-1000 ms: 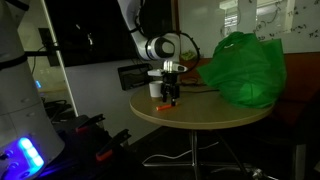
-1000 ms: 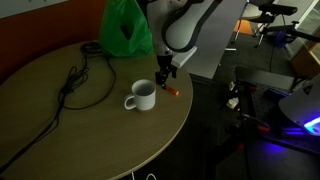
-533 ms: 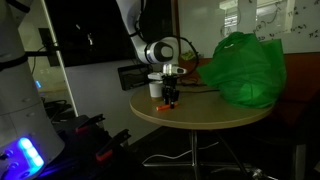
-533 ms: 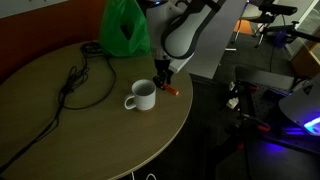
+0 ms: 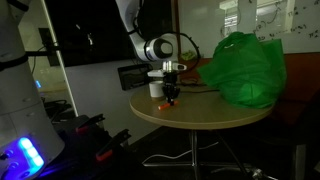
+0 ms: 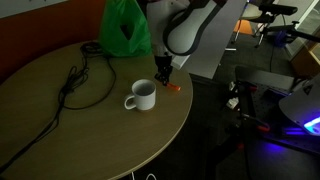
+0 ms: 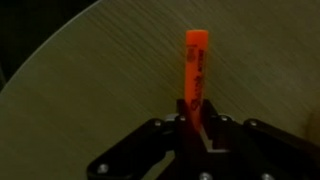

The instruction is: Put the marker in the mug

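Marker (image 7: 196, 70) first, in the wrist view: it runs straight out from the gripper (image 7: 193, 122), its long axis level, across the way the hand points. The stretch just ahead of its near end sits between the two fingertips, which press in on it from both sides. That reads as a pinch towards the tail of the marker, with most of its length free in front. Under it is bare wood table (image 7: 100, 80); no mug shows in this view.

In an exterior view, the gripper (image 6: 163, 82) is down at the table edge with the marker (image 6: 174, 88) showing as an orange streak just beside the fingers, low against the surface. The mug (image 6: 144, 96) stands just beside the hand, on the side away from the marker's free end, mouth up and handle turned away. Nothing lies between hand and mug. A green bag (image 6: 125, 30) sits well behind, and a dark cable (image 6: 78, 82) loops beyond the mug, clear of the short path.

In an exterior view from table height, the gripper (image 5: 171, 95) partly hides the mug (image 5: 155, 89); the marker shows there as an orange stick just below the fingers.
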Tool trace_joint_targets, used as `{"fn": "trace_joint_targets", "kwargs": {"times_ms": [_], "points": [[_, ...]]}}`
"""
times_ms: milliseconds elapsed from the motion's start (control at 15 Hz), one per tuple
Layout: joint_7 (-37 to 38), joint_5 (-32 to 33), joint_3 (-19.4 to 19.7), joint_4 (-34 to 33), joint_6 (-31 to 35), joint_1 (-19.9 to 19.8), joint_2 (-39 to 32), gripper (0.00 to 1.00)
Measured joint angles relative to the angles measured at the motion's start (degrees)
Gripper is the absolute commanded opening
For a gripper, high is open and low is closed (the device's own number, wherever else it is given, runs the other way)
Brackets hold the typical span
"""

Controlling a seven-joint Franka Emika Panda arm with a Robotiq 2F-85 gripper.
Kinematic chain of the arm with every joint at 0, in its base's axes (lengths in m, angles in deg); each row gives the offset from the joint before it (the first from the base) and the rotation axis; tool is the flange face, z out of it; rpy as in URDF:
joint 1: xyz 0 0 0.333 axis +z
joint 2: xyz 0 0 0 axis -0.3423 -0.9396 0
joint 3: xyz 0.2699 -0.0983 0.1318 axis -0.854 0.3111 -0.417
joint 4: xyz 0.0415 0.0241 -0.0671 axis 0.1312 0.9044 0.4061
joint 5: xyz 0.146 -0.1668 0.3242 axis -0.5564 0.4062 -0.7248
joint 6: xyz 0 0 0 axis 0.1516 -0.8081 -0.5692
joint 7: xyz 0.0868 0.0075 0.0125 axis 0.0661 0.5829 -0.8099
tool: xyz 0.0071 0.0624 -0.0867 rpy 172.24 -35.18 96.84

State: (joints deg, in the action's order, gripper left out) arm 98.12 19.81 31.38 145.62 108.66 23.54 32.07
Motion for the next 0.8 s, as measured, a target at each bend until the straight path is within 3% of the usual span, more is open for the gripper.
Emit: {"fn": "trace_joint_targets", "kwargs": {"times_ms": [200, 600, 667, 800], "points": [[-8.4, 1.6, -0.6, 2.8, 0.9, -1.3, 4.8, 0.05], [-28.9, -0.8, -7.0, 11.0, 1.1, -7.3, 18.2, 0.05], [-32.8, -2.0, -7.9, 12.1, 1.1, -7.8, 20.0, 0.20], [-33.5, -2.3, -8.1, 12.6, 1.0, -7.9, 20.9, 0.20]]}}
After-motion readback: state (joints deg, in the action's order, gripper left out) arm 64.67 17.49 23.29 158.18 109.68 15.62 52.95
